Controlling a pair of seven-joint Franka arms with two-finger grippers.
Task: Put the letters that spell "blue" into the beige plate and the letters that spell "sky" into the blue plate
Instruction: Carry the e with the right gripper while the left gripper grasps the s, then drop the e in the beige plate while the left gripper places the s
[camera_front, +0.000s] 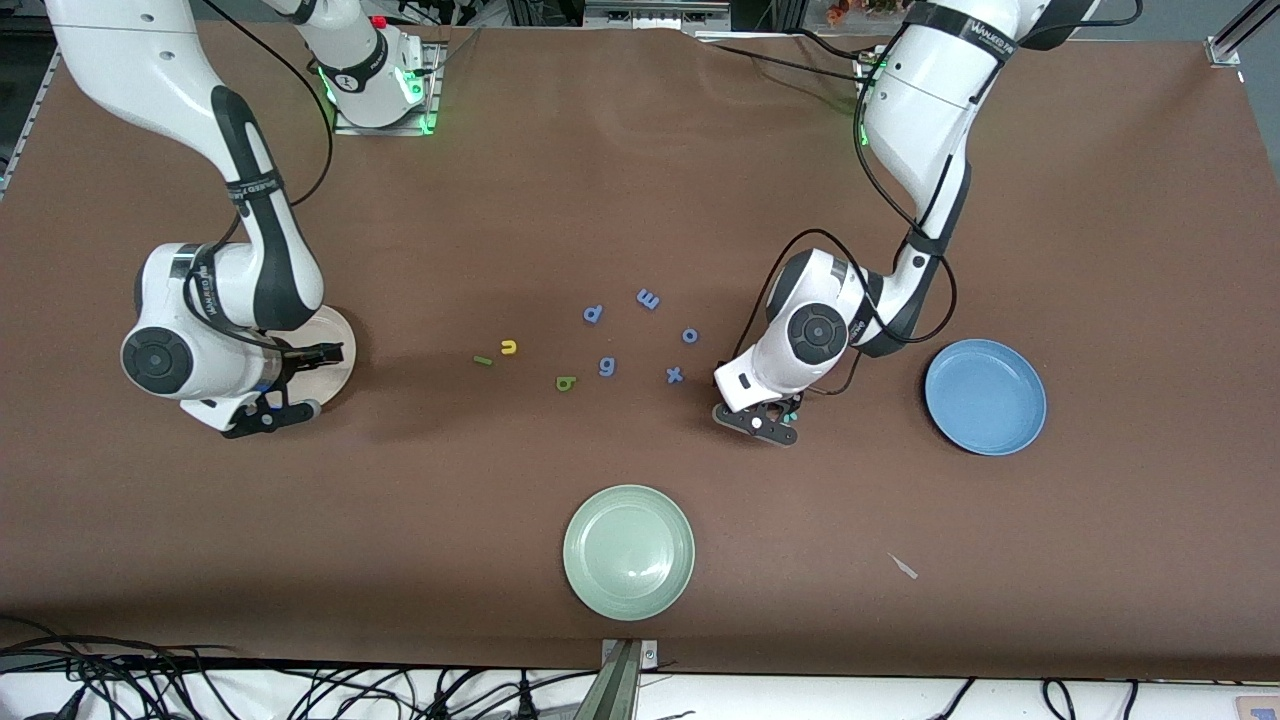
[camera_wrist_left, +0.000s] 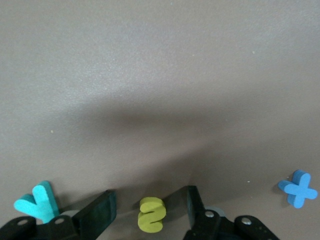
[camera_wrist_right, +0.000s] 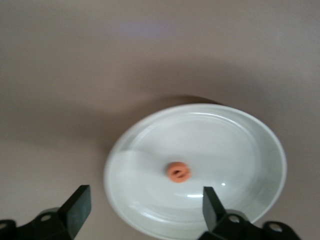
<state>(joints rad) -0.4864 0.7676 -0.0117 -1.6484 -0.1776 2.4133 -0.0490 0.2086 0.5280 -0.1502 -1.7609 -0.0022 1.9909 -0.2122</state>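
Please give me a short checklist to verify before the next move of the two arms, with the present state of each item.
1. Yellow s lies between the left gripper's fingers, not yet clamped: ok.
2. Teal y lies outside the fingers: ok.
3. Blue plate has room for the s: ok.
4. Orange e lies in the beige plate: ok.
5. Right gripper is open over that plate, holding nothing: ok.
6. Yellow k located: cannot tell.

High front camera faces robots; wrist cameras look down close.
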